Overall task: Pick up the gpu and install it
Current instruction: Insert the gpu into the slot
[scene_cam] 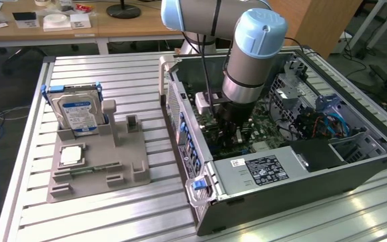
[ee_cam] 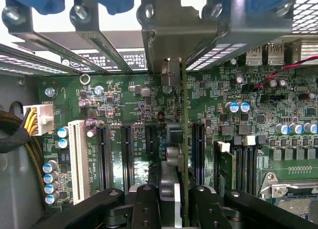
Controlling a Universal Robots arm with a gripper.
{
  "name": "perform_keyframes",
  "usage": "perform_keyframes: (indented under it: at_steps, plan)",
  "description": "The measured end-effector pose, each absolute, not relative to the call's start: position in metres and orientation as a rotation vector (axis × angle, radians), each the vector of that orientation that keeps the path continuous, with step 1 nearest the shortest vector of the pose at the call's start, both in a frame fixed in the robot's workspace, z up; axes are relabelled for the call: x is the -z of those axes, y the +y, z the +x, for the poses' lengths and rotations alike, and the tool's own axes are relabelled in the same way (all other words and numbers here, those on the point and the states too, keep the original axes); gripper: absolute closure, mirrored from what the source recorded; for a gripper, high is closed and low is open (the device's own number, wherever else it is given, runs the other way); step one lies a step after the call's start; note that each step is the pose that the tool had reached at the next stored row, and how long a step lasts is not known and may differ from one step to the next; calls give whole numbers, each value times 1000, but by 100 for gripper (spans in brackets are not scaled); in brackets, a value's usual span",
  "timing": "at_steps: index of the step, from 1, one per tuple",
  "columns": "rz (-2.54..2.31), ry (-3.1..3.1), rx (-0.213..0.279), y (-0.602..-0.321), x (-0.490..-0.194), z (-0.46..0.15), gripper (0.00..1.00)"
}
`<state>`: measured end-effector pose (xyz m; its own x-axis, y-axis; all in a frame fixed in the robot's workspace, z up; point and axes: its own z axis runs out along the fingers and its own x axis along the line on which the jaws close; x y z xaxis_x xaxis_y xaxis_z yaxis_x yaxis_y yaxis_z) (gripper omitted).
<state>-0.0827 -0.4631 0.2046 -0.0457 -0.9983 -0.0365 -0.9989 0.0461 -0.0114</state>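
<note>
While inside case, hand around gpu.

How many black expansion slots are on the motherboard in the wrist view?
4 black slots. Three lie side by side between the white slot and the held gpu; one lies on the gpu's other side. Another may be hidden under the gpu.

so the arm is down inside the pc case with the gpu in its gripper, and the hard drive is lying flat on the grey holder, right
Not quite. The hard drive stands upright on its edge in the grey holder, as the exterior view shows. The rest holds: the arm is down inside the pc case, and the gripper holds the gpu edge-on over the motherboard.
</note>
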Motion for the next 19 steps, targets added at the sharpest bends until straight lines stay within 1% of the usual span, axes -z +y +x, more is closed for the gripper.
perform_keyframes:
  at_steps: [5,6,12,19]
  plan:
    - [-2145,2246,-27,-463,-204,-83,71]
    - [-2146,2247,-27,-463,-205,-83,65]
    - [-2146,2246,-26,-463,-211,-83,65]
    - [-2145,2246,-24,-463,-233,-83,65]
